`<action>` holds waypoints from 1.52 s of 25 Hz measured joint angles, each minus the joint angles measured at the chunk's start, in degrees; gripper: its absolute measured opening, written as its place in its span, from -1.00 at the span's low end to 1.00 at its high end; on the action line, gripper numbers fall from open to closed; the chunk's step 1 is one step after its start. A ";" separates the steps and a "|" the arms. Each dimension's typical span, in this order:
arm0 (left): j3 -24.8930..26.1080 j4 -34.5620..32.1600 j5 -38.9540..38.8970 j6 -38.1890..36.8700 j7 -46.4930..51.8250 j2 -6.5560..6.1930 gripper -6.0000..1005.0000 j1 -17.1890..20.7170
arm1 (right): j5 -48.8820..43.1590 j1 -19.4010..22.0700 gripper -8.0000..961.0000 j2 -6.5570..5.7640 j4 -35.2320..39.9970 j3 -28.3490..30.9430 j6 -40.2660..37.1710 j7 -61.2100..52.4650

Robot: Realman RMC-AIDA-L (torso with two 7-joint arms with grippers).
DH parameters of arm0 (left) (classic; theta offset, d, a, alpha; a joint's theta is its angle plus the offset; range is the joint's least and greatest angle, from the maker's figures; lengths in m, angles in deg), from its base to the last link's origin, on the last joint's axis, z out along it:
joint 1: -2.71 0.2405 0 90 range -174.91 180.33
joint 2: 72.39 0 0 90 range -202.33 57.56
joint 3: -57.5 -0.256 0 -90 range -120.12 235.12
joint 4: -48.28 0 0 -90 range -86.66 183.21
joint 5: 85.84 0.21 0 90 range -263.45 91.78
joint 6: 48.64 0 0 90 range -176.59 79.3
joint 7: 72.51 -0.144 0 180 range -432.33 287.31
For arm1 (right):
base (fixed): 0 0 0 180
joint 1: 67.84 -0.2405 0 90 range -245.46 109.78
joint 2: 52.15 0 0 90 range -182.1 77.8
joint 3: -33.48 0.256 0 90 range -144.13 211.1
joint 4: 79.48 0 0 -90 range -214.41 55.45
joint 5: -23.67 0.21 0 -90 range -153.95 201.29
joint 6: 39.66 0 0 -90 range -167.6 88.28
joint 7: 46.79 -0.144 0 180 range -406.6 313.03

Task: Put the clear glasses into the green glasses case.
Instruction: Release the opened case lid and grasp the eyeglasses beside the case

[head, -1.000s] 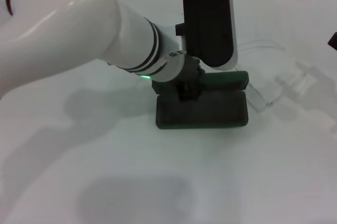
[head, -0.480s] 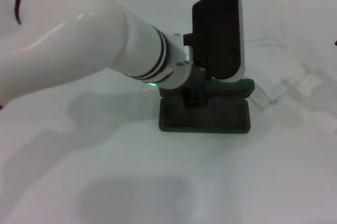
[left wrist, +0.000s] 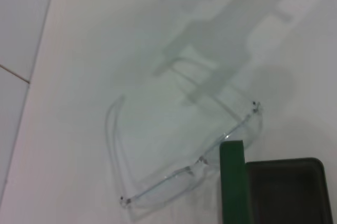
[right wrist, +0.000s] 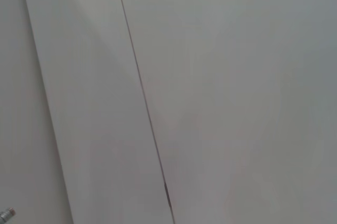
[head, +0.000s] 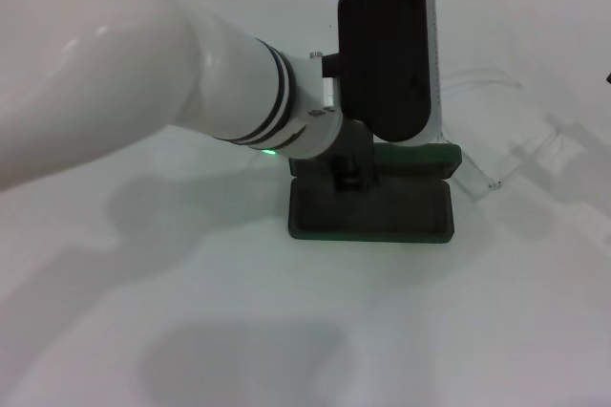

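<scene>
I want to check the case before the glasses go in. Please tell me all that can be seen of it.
The case is dark green and hard, with rounded corners and a dark grey lining. It lies open and empty on the white table, lid standing behind the tray. The left gripper sits over its left part. The glasses lie just behind the lid.

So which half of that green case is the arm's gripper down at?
The left gripper is at the upright green lid, not the flat grey-lined tray in front of it.
</scene>
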 joint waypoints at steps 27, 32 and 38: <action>28.81 -22.57 -53.80 -6.77 -24.00 0.25 -0.14 37.11 | -43.04 -14.63 0.11 -9.20 45.79 -1.60 -5.74 -76.13; 28.88 -15.94 -58.82 -6.84 -29.61 0.06 -0.14 37.25 | -54.81 -22.02 -0.03 -9.49 44.71 -2.93 -7.24 -81.37; 31.58 -7.58 -66.89 -9.43 -38.35 0.05 -0.14 37.41 | -64.57 -30.98 -0.02 -9.37 39.52 -11.12 -8.45 -87.47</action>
